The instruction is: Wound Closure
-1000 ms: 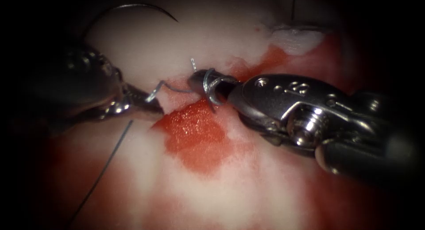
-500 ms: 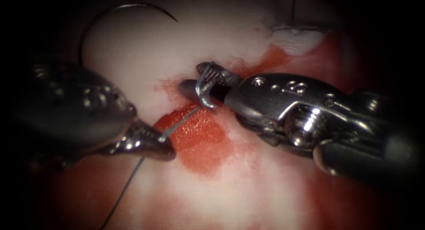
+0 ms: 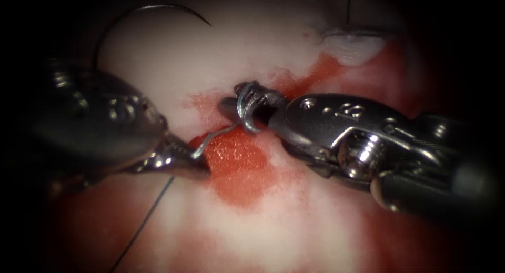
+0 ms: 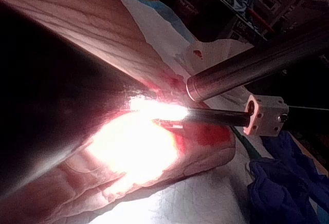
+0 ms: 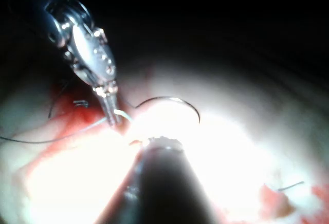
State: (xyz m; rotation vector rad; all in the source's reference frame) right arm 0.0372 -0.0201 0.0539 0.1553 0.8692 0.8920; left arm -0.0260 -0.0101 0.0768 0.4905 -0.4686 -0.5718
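My left tool (image 3: 199,168) has its jaws shut on the thread (image 3: 213,139), just left of the red fluid (image 3: 236,170) that pools in the cut. From there the thread runs up to my right tool (image 3: 235,97) and is wrapped in loops around its jaws, which stand slightly open and hold nothing. Free of both tools, the curved needle (image 3: 152,7) lies on the pale tissue (image 3: 173,57) at the upper left, left of the cut. In the right wrist view the left tool (image 5: 110,115) grips the thread beside the needle (image 5: 172,100).
A long tail of thread (image 3: 142,223) trails from the left tool down to the lower left. A white lump of fat (image 3: 350,46) and an earlier stitch's thread (image 3: 349,4) sit at the upper right. A cut end of thread (image 5: 290,185) lies on the tissue.
My left tool has moved down and to the right with the thread. The right tool's jaws have opened inside the loops. In the last half second the thread between the tools has gone slack.
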